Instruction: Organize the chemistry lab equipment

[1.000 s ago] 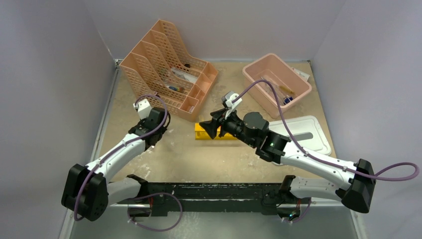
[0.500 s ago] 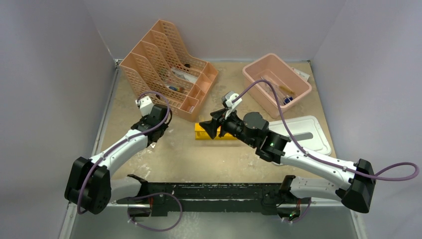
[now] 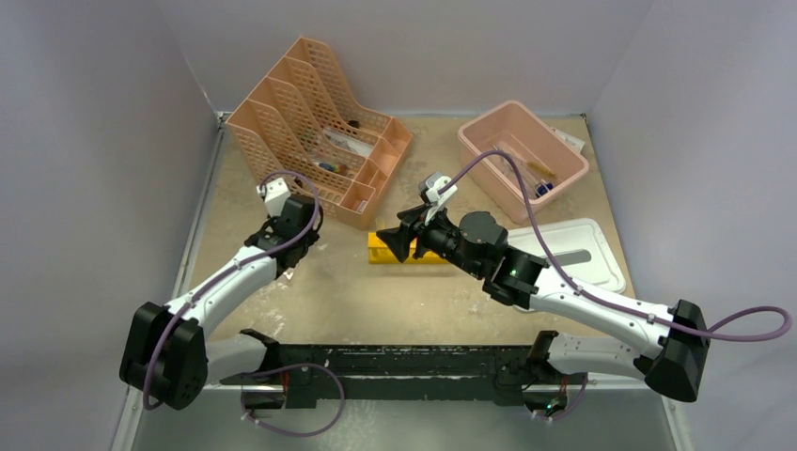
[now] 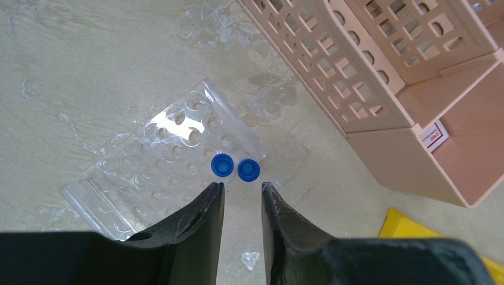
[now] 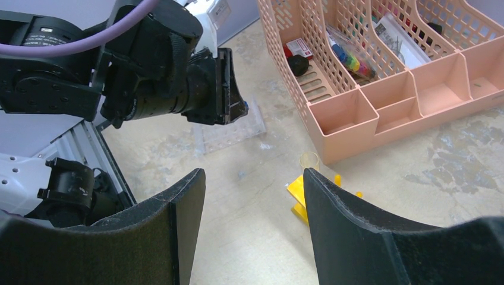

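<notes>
In the left wrist view, two thin clear tubes with blue caps stand side by side in a clear plastic rack lying on the table. My left gripper hovers just above them, its jaws a narrow gap apart with nothing between them. The yellow test-tube rack lies mid-table, and its corner shows beside a clear tube. My right gripper is wide open and empty above the rack's left end. The left gripper sits by the organizer.
The peach mesh organizer stands at the back left, close to the clear rack, with small items in its slots. A pink tub holding a few items sits at the back right. Its white lid lies in front of it.
My left gripper's jaws have parted slightly, and its wrist has shifted a little toward the organizer. The right arm has not moved.
</notes>
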Robot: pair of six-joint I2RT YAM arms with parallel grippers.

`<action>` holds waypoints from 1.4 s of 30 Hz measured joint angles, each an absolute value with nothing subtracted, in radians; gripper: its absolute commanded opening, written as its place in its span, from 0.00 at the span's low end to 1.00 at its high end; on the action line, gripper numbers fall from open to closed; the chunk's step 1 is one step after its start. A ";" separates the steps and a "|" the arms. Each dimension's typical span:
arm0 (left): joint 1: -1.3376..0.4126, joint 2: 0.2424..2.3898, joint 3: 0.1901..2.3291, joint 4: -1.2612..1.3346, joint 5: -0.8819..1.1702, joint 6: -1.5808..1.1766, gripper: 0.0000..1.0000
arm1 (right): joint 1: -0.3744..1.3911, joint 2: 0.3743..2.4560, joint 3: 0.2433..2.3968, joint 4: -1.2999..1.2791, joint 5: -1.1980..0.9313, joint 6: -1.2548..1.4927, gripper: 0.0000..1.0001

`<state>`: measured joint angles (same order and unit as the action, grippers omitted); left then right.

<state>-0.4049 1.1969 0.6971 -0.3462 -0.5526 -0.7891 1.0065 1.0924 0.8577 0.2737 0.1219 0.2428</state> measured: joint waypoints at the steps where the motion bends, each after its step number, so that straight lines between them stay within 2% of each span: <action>1: -0.405 1.188 0.698 -0.348 -0.552 -0.789 0.34 | 1.007 1.092 0.858 0.274 0.122 0.243 0.63; 6: -0.405 1.144 0.717 -0.381 -0.559 -0.789 0.49 | 1.007 1.092 0.858 0.274 0.122 0.243 0.63; 8: -0.405 1.134 0.736 -0.391 -0.574 -0.789 0.51 | 1.007 1.092 0.858 0.274 0.122 0.243 0.63; 10: -0.401 1.130 0.756 -0.393 -0.589 -0.789 0.49 | 1.007 1.092 0.858 0.274 0.122 0.243 0.63; 15: -0.360 1.141 0.772 -0.400 -0.600 -0.795 0.33 | 1.007 1.092 0.858 0.274 0.122 0.243 0.63; 23: -0.256 1.230 0.782 -0.407 -0.593 -0.811 0.20 | 1.007 1.092 0.858 0.273 0.121 0.243 0.64; 27: -0.235 1.259 0.782 -0.405 -0.560 -0.811 0.17 | 1.007 1.092 0.858 0.273 0.121 0.242 0.63; 42: -0.235 1.260 0.784 -0.405 -0.429 -0.767 0.18 | 1.007 1.093 0.858 0.274 0.121 0.242 0.63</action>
